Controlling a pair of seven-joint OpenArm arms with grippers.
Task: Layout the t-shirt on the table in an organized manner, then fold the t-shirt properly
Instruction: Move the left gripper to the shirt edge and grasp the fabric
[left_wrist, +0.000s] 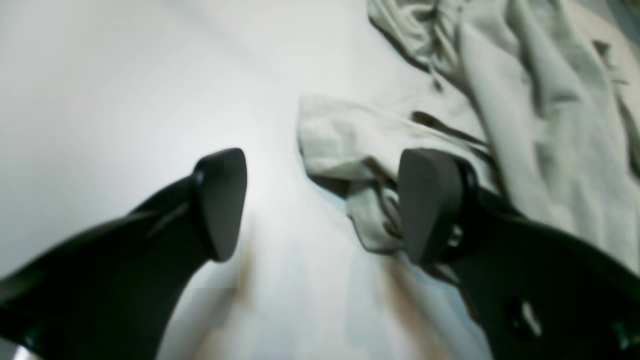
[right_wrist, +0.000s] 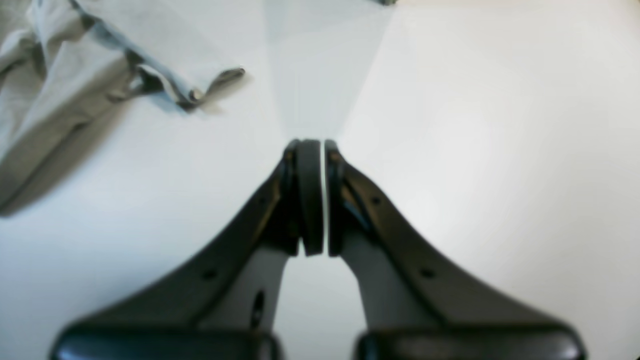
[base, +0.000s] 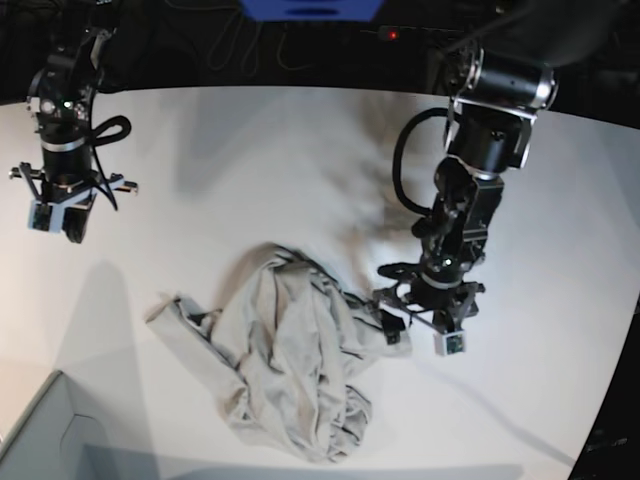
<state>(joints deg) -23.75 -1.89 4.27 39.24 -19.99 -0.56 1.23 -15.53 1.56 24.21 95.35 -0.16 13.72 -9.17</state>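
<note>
The light grey-beige t-shirt (base: 290, 370) lies crumpled in a heap on the white table (base: 250, 150). My left gripper (base: 420, 336) is low at the heap's right edge. In the left wrist view it (left_wrist: 325, 205) is open. A folded corner of the shirt (left_wrist: 345, 145) lies between the fingers, close to the right pad (left_wrist: 430, 200). Nothing is gripped. My right gripper (base: 62, 222) hangs far off at the table's back left. In the right wrist view it (right_wrist: 324, 195) is shut and empty over bare table (right_wrist: 500, 125). The shirt (right_wrist: 60, 90) is at that view's upper left.
A pale grey box corner (base: 50, 430) sits at the front left. The table's curved edge (base: 615, 380) runs down the right side. Dark background and cables lie behind the table's far edge.
</note>
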